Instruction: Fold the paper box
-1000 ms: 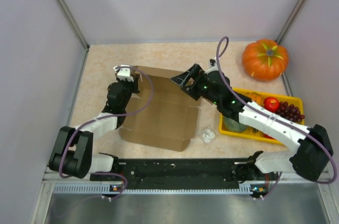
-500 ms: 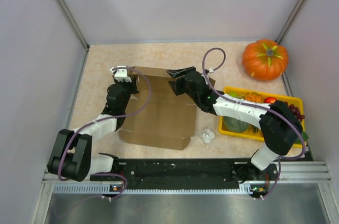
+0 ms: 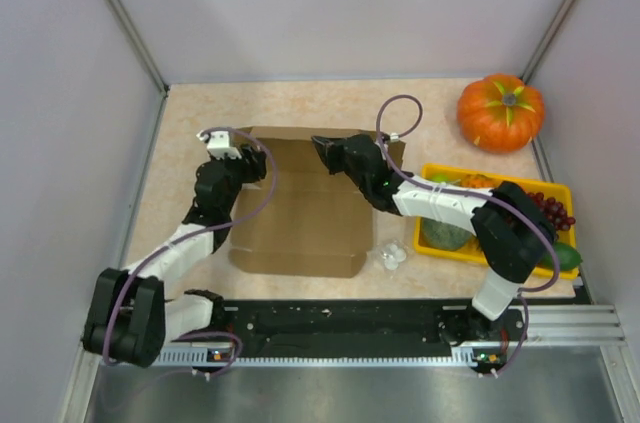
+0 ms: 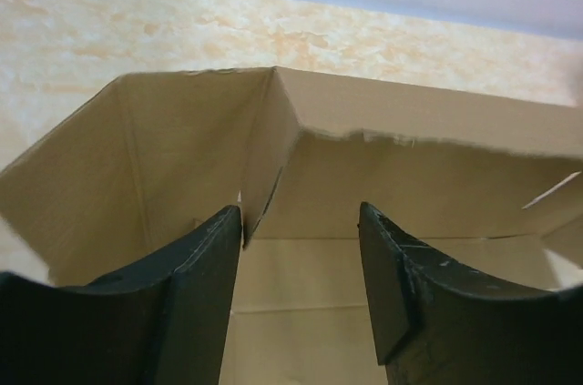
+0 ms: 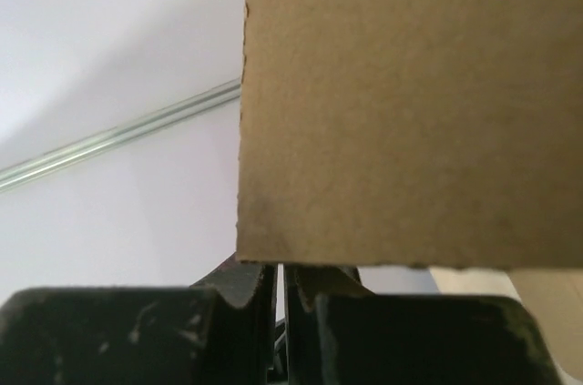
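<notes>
Tabletop [image 3: 190,108] with paper box [image 3: 300,218] at its middle, far flaps raised, overhead view alone showing both arms reaching to its far corners, wrist views showing right gripper [image 5: 278,274] shut empty beside a flap, left gripper [image 4: 301,221] spread wide, holding nothing

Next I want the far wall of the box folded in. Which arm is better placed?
Right. The right fingers are shut empty beside a panel edge of the paper box, so it could probably fold straight away. The left fingers stand open around a corner crease, gripping nothing.
</notes>
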{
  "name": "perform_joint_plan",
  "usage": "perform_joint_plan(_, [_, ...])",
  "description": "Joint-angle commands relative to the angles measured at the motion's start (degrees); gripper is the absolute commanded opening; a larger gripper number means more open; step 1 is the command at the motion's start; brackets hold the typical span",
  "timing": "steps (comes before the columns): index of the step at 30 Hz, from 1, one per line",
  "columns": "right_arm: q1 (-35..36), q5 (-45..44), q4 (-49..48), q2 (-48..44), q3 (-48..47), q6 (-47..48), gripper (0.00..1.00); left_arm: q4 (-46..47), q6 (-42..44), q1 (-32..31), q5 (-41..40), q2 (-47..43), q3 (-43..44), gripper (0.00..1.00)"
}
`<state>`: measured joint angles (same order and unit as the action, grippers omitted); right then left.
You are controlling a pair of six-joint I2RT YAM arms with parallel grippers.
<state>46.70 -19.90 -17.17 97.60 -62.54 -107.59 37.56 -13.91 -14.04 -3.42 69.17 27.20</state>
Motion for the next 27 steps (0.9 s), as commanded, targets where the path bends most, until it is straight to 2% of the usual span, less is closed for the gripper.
perform_joint_plan(1, [-1.5,1.3,-11.2,0.3,4.6,2.9,0.0,-21.1,-11.6,4.1,8.6,-11.5,5.2,0.61])
perform_joint_plan(4, [-3.0,3.4,-17.9,0.7,9.1,5.7,0.0,-28.8,-14.4,9.6,14.4,-20.1,6.2,0.63])
perform_joint_plan(5, [-3.4,4.8,-22.2,0.9,10.9,6.6,0.0,-35.6,-14.7,12.7,13.4,-21.7,6.9,0.6])
perform_joint_plan(6, [-3.9,5.6,-24.8,1.2,11.8,8.4,0.0,-38.3,-15.3,14.2,12.2,-23.5,7.6,0.55])
perform_joint_plan(7, [-4.9,6.4,-26.3,1.4,12.5,8.8,0.0,-41.7,-16.4,17.2,11.6,-23.6,8.8,0.47])
perform_joint_plan(8, [-5.3,7.3,-28.9,1.7,13.6,9.1,0.0,-43.3,-18.2,22.3,12.4,-23.0,9.0,0.46])
perform_joint_plan(11, [-6.3,10.5,-31.9,2.9,15.0,9.9,0.0,-41.3,-19.6,28.3,17.8,-16.7,9.3,0.52])
perform_joint_plan(15, [-6.3,12.2,-34.5,3.3,16.2,10.6,0.0,-33.0,-17.7,29.0,21.3,-2.5,11.7,0.43])
perform_joint_plan(17, [-6.4,12.1,-34.5,2.6,16.5,12.1,0.0,-32.9,-16.8,28.6,24.9,4.0,15.1,0.39])
perform_joint_plan(21, [-6.4,11.0,-33.5,1.6,16.5,14.0,0.0,-26.1,-16.3,27.2,26.9,10.6,16.3,0.39])
perform_joint_plan(27, [-6.3,11.3,-34.7,1.7,16.8,13.6,0.0,-16.8,-17.6,24.2,34.1,15.0,16.7,0.41])
